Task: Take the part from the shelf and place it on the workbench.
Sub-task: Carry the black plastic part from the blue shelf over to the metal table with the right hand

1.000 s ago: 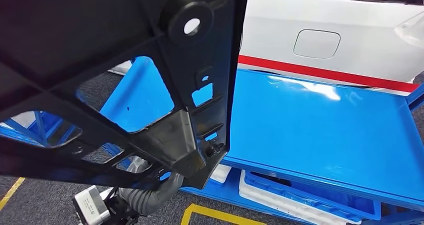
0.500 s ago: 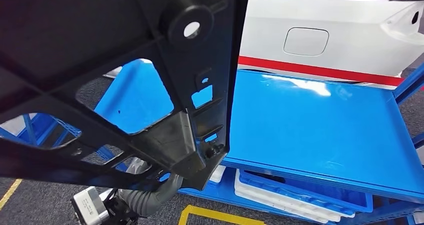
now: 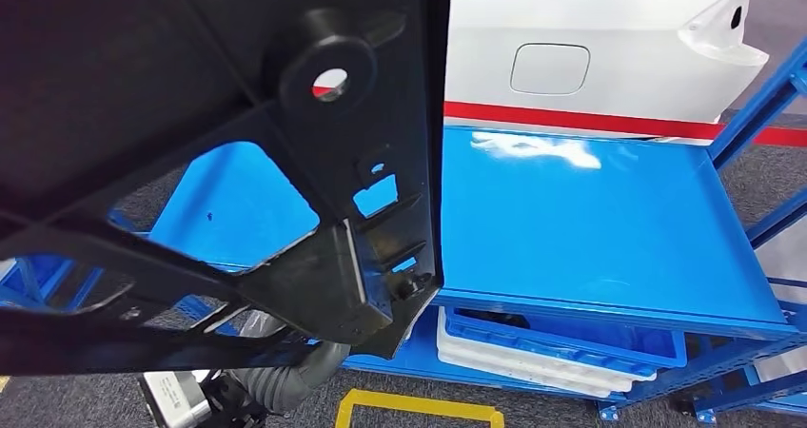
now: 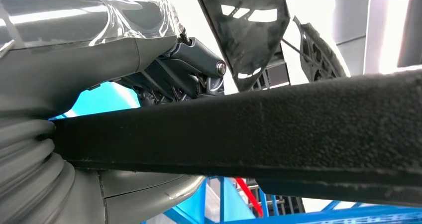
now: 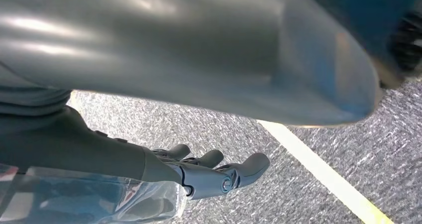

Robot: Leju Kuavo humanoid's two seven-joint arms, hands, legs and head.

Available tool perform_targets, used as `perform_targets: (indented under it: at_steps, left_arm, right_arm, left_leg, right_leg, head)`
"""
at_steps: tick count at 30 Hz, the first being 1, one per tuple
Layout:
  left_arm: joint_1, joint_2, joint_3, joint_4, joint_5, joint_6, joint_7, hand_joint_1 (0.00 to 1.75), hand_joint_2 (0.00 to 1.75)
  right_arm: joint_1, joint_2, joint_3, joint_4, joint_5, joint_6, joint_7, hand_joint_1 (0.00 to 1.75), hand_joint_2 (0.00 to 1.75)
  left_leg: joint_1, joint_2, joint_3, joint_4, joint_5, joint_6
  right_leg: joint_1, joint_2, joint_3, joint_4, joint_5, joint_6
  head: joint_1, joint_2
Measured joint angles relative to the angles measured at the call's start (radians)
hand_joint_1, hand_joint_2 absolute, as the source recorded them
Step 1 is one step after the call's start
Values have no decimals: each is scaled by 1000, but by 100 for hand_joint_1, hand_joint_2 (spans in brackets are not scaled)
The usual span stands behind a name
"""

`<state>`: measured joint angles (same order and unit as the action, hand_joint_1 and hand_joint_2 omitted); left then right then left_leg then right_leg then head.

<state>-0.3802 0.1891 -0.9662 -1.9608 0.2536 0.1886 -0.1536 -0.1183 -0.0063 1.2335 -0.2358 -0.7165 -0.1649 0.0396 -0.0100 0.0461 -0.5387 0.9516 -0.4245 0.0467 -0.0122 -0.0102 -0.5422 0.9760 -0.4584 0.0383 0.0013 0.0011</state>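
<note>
Automotive workshop or assembly floor. White car body panel (image 3: 609,67) with fuel-filler flap (image 3: 550,68) and red stripe stands beyond the blue steel workbench (image 3: 590,219). Blue and white trays (image 3: 552,347) stacked beneath. Grey carpet-like floor with yellow marking lines (image 3: 419,407).

workbench (image 3: 590,219) top bare | black part (image 3: 190,114) blocks left (near edge)
</note>
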Motion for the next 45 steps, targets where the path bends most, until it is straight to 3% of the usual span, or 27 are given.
perform_targets:
  at_steps: [4, 6, 8, 9, 10, 11, 13, 15, 16, 18, 20, 23, 24, 25, 26, 29, 31, 33, 35, 36, 38, 39, 40, 41, 42, 44, 45]
  left_arm:
    - [0, 0, 0, 0, 2, 0, 0, 175, 175]
    - [0, 0, 0, 0, 2, -1, 0, 175, 175]
    - [2, 0, 0, 0, 2, -2, 0, 175, 175]
    - [3, 0, -1, 0, 2, -3, 0, 175, 175]
    - [4, 0, -1, 0, 2, -4, 0, 175, 175]
    - [5, 0, -1, 0, 2, -4, 0, 175, 175]
    - [4, 0, -1, 0, 2, -4, 0, 175, 175]
    - [4, -1, -1, 0, 3, -4, -1, 175, 175]
    - [4, -1, -1, 0, 4, -4, -1, 175, 175]
    - [4, -1, -2, 0, 5, -4, -1, 175, 175]
    - [2, -3, -2, 0, 5, -4, -1, 175, 175]
    - [2, -4, -3, 0, 7, -4, -1, 175, 175]
    - [2, -4, -3, 0, 8, -4, -1, 175, 175]
    - [2, -4, -3, 0, 8, -4, -1, 175, 175]
    - [2, -4, -3, 0, 8, -4, -1, 175, 175]
    - [2, -4, -4, 0, 8, -4, -1, 175, 175]
    - [1, -5, -4, 0, 9, -4, -1, 175, 175]
    - [1, -5, -4, 0, 9, -4, 0, 175, 175]
    - [1, -5, -4, 0, 9, -4, 0, 175, 175]
    - [0, -5, -4, 0, 9, -4, 0, 175, 175]
    - [1, -5, -4, 0, 10, -4, 0, 175, 175]
    - [1, -5, -4, 0, 11, -4, 0, 175, 175]
    - [2, -5, -4, 0, 13, -4, 0, 175, 175]
    - [2, -5, -4, 0, 14, -4, 0, 175, 175]
    - [2, -5, -4, 0, 15, -4, 0, 175, 175]
    - [1, -5, -4, 0, 17, -4, 0, 175, 175]
    - [0, -5, -4, 0, 18, -4, 0, 175, 175]
  right_arm:
    - [4, -1, 0, 0, 5, -3, 1, 0, 0]
    - [2, -1, 0, 0, 5, -3, 1, 0, 0]
    - [1, 0, 0, 0, 5, -3, 4, 0, 0]
    - [1, 0, 0, 0, 5, -3, 6, 0, 0]
    - [1, 0, 0, 0, 5, -3, 9, 0, 0]
    - [1, 0, 0, 0, 4, -3, 10, 0, 0]
    - [-1, 1, 0, 0, 2, -3, 11, 0, 0]
    - [-4, 3, 0, 0, 0, -3, 12, 0, 0]
    - [-4, 3, 0, 0, -2, -3, 12, 0, 0]
    - [-2, 3, 0, 0, -4, -3, 12, 0, 0]
    - [0, 3, 0, 0, -4, -3, 12, 0, 0]
    - [-1, 2, 0, 0, -4, -3, 12, 0, 0]
    - [0, 2, 0, 0, -2, -3, 12, 0, 0]
    - [0, 2, 0, 0, 0, -3, 12, 0, 0]
    - [1, 2, 0, 0, 2, -4, 12, 0, 0]
    - [0, 2, 0, 0, 5, -7, 12, 0, 0]
    - [-2, 3, 0, 0, 6, -8, 13, 0, 0]
    - [-1, 3, 0, 0, 6, -9, 14, 0, 0]
    - [0, 4, 0, 0, 7, -10, 15, 0, 0]
    - [0, 4, 0, 1, 7, -11, 16, 0, 0]
    - [-1, 4, 0, 1, 7, -12, 15, 0, 0]
    - [-1, 5, 0, 1, 7, -12, 15, 0, 0]
    - [0, 5, 0, 1, 7, -12, 15, 0, 0]
    - [0, 5, 0, 1, 7, -12, 15, 0, 0]
    - [0, 5, 0, 1, 7, -12, 15, 0, 0]
    - [-1, 5, 0, 1, 8, -12, 15, 0, 0]
    - [-2, 5, 0, 1, 8, -12, 15, 0, 0]
  left_leg:
    - [4, -7, -11, 18, -12, -19]
    - [9, -24, -51, 111, -70, -32]
    - [13, -32, -113, 257, -136, -41]
    - [14, -33, -133, 304, -149, -43]
    - [14, -33, -135, 311, -142, -42]
    - [15, -35, -117, 276, -118, -40]
    - [15, -59, -40, 124, -51, -31]
    - [14, -86, 11, 17, -19, -23]
    - [12, -91, 15, 5, -21, -20]
    - [11, -77, 13, 1, -15, -11]
    - [13, -59, 12, -5, -8, 2]
    - [9, -38, 7, -7, -2, 12]
    - [7, -33, 4, -7, -1, 14]
    - [5, -29, 2, -6, 0, 15]
    - [3, -26, 2, -6, 1, 16]
    - [-2, -23, 3, -4, 3, 13]
    - [-5, -22, -1, -2, 7, 7]
    - [-6, -21, -6, 0, 11, -3]
    - [-3, -27, -18, 27, -12, -15]
    - [-1, -30, -35, 69, -42, -22]
    - [8, -35, -90, 208, -120, -36]
    - [11, -35, -114, 272, -145, -41]
    - [14, -35, -125, 305, -153, -44]
    - [17, -35, -114, 295, -141, -46]
    - [20, -35, -84, 242, -113, -46]
    - [22, -40, -1, 84, -52, -44]
    - [20, -43, 25, 27, -35, -40]
  right_leg:
    - [0, 1, 0, -14, 7, -17]
    - [-3, 2, -2, -16, 11, -24]
    - [-2, 4, -6, -15, 13, -27]
    - [-1, 5, -7, -15, 14, -28]
    - [0, 8, -7, -15, 14, -27]
    - [1, 14, -7, -15, 14, -27]
    - [2, 28, -6, -15, 17, -23]
    - [2, 43, -14, -13, 22, -15]
    - [1, 51, -20, -13, 26, -9]
    - [-3, 64, -27, -12, 29, 2]
    - [-2, 56, -45, 25, 2, 9]
    - [-1, 29, -127, 216, -102, 13]
    - [-1, 26, -149, 271, -123, 14]
    - [-1, 26, -154, 293, -125, 13]
    - [-1, 25, -136, 270, -107, 12]
    - [4, 18, -12, 58, -24, 0]
    - [10, 13, 25, -18, -8, -9]
    - [10, 14, 22, -23, -3, -17]
    - [5, 14, 18, -27, 5, -26]
    - [2, 14, 15, -28, 9, -30]
    - [1, 14, 7, -28, 15, -35]
    - [1, 15, 2, -28, 18, -36]
    - [1, 15, -1, -27, 21, -35]
    - [1, 16, -4, -27, 23, -33]
    - [1, 18, -5, -27, 25, -32]
    - [2, 22, -7, -26, 29, -26]
    - [4, 23, -10, -26, 31, -21]
  head:
    - [0, 0]
    - [-1, 0]
    - [-2, 0]
    - [-3, 0]
    - [-3, 0]
    - [-3, 0]
    - [-3, 0]
    - [-3, 0]
    - [-2, 0]
    - [-2, 0]
    - [0, 0]
    - [3, 0]
    - [4, 0]
    - [4, 0]
    - [4, 0]
    - [4, 0]
    - [4, 0]
    - [4, 0]
    - [3, 0]
    - [3, 0]
    - [2, 0]
    - [2, 0]
    - [2, 0]
    - [1, 0]
    - [1, 0]
    - [1, 0]
    - [2, 0]
